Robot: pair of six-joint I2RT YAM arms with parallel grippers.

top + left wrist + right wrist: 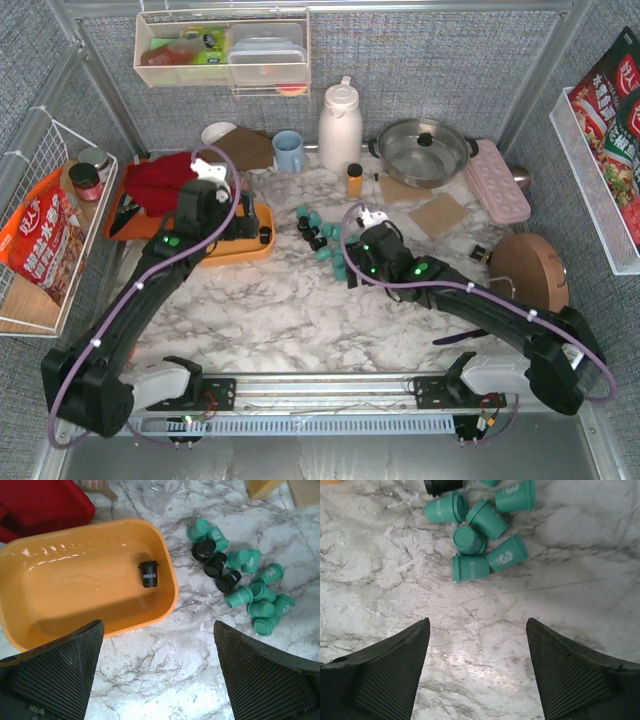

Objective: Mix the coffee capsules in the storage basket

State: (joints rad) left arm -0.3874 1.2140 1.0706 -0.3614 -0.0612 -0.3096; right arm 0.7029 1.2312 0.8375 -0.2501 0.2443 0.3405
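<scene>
My left tool (pixel 157 635) is hanging wide and empty over the near edge of the shallow orange plastic basket (pixel 75 595), with one black capsule (pixel 148 574) lying inside. My right tool (pixel 477 630) is gaping empty just short of the teal and black capsules (pixel 470 540) heaped on the marble surface (pixel 380 580).

Reaches forward with left arm (pixel 140 290), elbow low, wrist tipped down. Holds left gripper (pixel 157 630) pointing downward, jaws spread wide, nothing between them. Stretches right arm (pixel 500 300) forward and leftward, lying low. Keeps right gripper (pixel 477 625) facing down, jaws apart, empty.
</scene>
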